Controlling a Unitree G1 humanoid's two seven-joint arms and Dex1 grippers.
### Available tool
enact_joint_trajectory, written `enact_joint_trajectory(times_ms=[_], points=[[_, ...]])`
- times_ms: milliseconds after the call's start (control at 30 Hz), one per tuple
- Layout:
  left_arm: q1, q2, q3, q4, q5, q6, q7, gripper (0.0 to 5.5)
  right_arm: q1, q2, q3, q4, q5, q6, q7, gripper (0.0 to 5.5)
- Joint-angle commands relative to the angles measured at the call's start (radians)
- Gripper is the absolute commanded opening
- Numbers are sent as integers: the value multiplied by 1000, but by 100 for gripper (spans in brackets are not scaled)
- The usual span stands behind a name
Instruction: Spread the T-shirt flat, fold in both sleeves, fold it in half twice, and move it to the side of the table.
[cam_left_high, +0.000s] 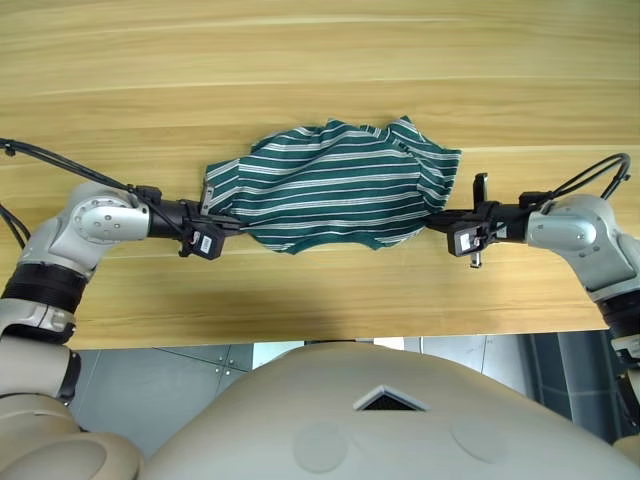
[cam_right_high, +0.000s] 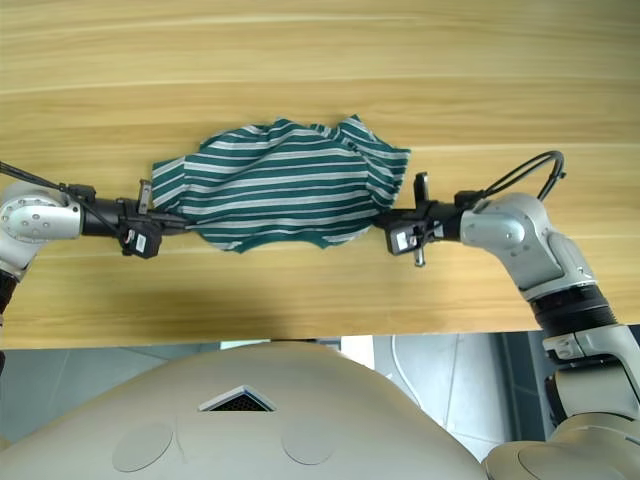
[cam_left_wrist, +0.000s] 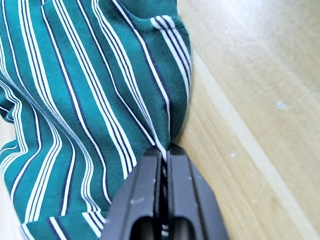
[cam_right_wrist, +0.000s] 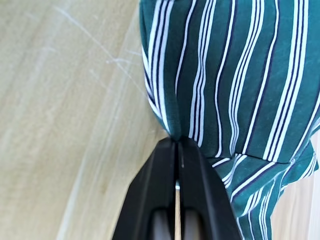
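Table (cam_left_high: 320, 60): pale wood, with the shirt lying near its middle.
T-shirt (cam_left_high: 335, 185): green with white stripes, bunched and creased – not flat yet, and I can't pick out the sleeves. It spans the gap between the two grippers.
Left gripper (cam_left_wrist: 165, 150): clamped tight on a thin pinch of cloth at the shirt's left edge.
Right gripper (cam_right_wrist: 176, 141): clamped the same way on the right edge.
Risk: both pinches look shallow – a hard outward pull could slip the cloth free, and layers caught together would probably keep it bunched.

Both head cameras look down on the desk (cam_left_high: 320, 60) and see the same T-shirt (cam_left_high: 330, 190). Each wrist camera looks from very close past its fingers (cam_left_wrist: 142, 195).
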Motion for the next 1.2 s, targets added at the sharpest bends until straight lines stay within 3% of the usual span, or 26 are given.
enact_joint_trajectory(times_ms=[33, 333, 467, 600, 700, 900, 967, 1033, 1067, 1100, 1133, 1167, 1200], points=[[3, 23, 17, -37, -65, 33, -35, 0, -11, -6, -53, -2, 37, 0, -21, 1], [-30, 139, 254, -300, -468, 134, -100, 0, -36, -94, -371, -86, 469, -26, 40, 1], [225, 245, 393, -500, -618, 111, -153, 0, 244, -173, -512, -266, 782, -130, 276, 1], [563, 282, 552, -632, -660, -5, -225, 0, 456, -164, -636, -414, 1000, -190, 476, 1], [597, 291, 557, -643, -773, 29, -286, 0, 523, -157, -652, -487, 1104, -160, 602, 1], [38, 124, 261, -254, -524, 235, -459, 0, 32, -84, -294, -141, 638, 40, 619, 1], [-252, 23, 148, -34, -392, 303, -562, 0, -281, -22, -175, 103, 486, 108, 677, 1], [-578, -100, 62, 275, -231, 363, -568, 0, -694, 97, -79, 492, 258, 163, 541, 1], [-767, -161, 48, 453, -153, 423, -437, 0, -930, 163, -34, 699, 122, 216, 272, 1], [-1006, -213, 40, 621, -48, 500, -72, 0, -1212, 210, -35, 885, 36, 316, -135, 1], [-1226, -239, 83, 734, -14, 590, 337, 0, -1444, 213, -133, 1003, 83, 404, -505, 1], [-1408, -226, 190, 798, -71, 638, 669, 0, -1601, 180, -252, 1064, 174, 450, -729, 1], [-1534, -191, 377, 820, -264, 638, 819, 0, -1678, 122, -355, 1065, 257, 438, -828, 1]])
